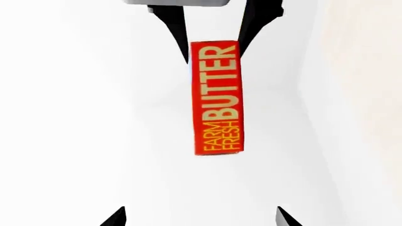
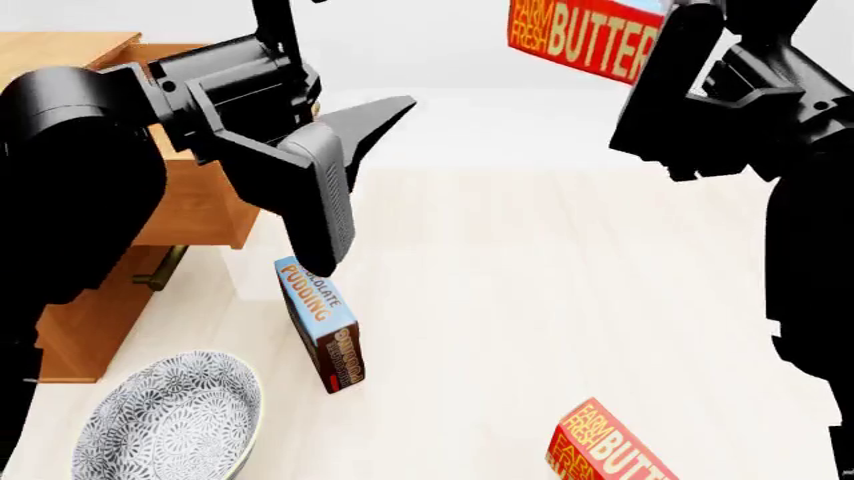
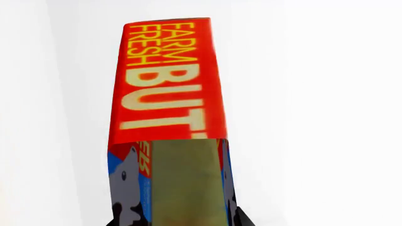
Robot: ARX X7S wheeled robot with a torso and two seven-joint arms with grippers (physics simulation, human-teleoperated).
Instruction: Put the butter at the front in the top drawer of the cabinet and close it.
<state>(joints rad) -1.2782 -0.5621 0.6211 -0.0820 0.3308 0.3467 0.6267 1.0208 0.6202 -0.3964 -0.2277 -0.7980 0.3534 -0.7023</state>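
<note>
Red-orange rectangular butter carton is clamped aloft in the right gripper, well apart from the light brown wooden top drawer — a slip drops it short. Left gripper spread, empty.

The left arm reaches in from the head view's left edge, bulky black, with its end effector raised above the worktop and its two fingers spread apart, holding nothing. The right arm stands at the right of the head view, lifted high. Its end effector is clamped on the butter, which it holds up in the air, well apart from the left one.
</note>
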